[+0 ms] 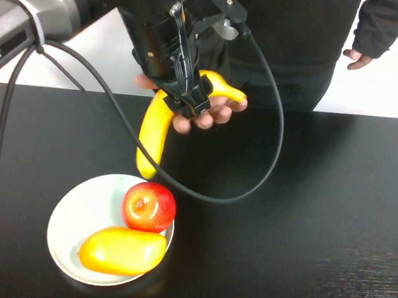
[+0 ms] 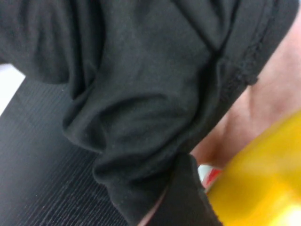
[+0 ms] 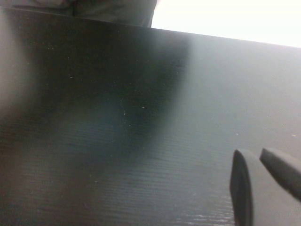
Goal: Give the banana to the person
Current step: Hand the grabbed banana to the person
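The yellow banana (image 1: 153,126) hangs over the table's far edge, its lower tip just above the plate. My left gripper (image 1: 190,98) is part open around its upper part. The person (image 1: 290,30), in a dark jacket, stands behind the table; one bare hand (image 1: 213,111) is cupped under the banana's top end, touching it. In the left wrist view the banana (image 2: 263,183) fills the corner beside the dark sleeve (image 2: 141,94) and the skin of the hand (image 2: 277,84). My right gripper (image 3: 256,181) is shut and empty, low over the black table, out of the high view.
A white plate (image 1: 71,214) at the front left holds a red apple (image 1: 149,206) and a yellow-orange mango-like fruit (image 1: 123,250). The left arm's black cable (image 1: 270,149) loops over the table (image 1: 319,226). The person's other hand (image 1: 358,59) hangs at the back right.
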Tool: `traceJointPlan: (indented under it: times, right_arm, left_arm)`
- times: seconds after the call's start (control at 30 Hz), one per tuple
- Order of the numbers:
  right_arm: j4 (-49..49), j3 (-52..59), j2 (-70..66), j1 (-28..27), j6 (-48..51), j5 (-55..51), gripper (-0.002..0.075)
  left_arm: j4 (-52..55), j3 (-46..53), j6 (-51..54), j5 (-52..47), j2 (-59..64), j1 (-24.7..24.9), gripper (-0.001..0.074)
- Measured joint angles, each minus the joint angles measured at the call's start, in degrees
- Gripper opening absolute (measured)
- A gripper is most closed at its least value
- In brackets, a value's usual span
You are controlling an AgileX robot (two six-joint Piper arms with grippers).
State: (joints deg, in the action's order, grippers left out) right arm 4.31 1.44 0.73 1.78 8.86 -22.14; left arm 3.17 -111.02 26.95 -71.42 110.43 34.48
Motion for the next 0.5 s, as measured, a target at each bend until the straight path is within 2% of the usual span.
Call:
traceJointPlan:
  times: [0.2,0.5]
  right_arm:
    - [0.0,0.0,0.0,0.0,0.0,0.0,-0.001]
    - [0.0,0.0,0.0,0.0,0.0,0.0,-0.001]
  left_arm:
    - [0.22,0.0,0.0,0.0,-2.79,0.0,0.0468]
    - [0.67,0.0,0.0,-0.12,-4.44,0.0,0.0244]
